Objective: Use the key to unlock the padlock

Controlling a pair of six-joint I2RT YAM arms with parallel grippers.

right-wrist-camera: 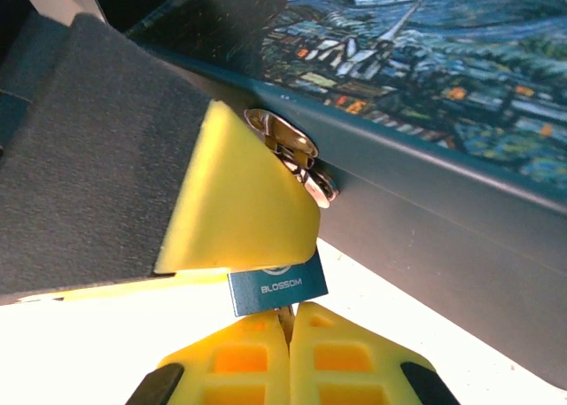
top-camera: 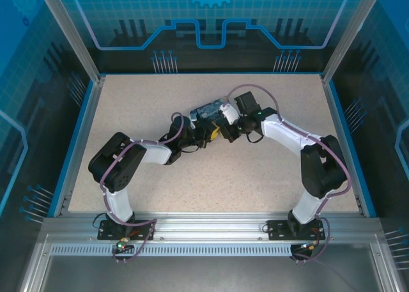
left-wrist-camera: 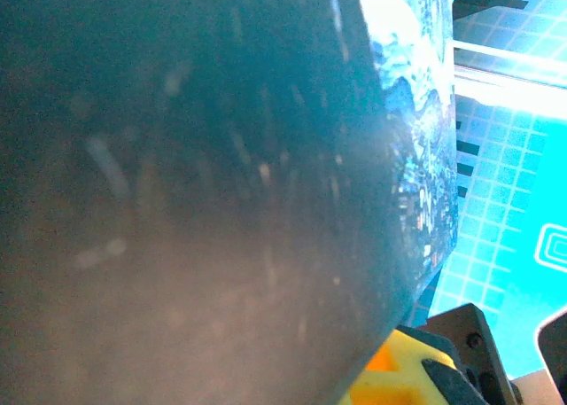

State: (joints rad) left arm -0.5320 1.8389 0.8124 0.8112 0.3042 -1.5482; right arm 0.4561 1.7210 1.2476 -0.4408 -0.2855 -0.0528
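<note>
Over the speckled desk (top-camera: pixel 255 183), left fingers (right-wrist-camera: pixel 239 201) pinch the padlock (right-wrist-camera: pixel 277 285) on the tin (right-wrist-camera: pixel 425 59); right fingers (right-wrist-camera: pixel 239 356), closed tight on the key (right-wrist-camera: pixel 285 315), sit just below it. Insertion seems underway; next, a steady twist.

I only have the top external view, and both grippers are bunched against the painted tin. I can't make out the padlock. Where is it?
Observer: On the right wrist view the padlock, a small blue body lettered BLOSSOM, sits in front of the side wall of the tin.
Operator: Is the right gripper on the key?
Observer: The right gripper is shut right under the padlock, and a thin dark sliver, the key, runs from its fingertips up to the padlock's underside.
Operator: And the left one?
Observer: One yellow finger of the left gripper lies across the padlock's upper part, hiding where the shackle joins.
</note>
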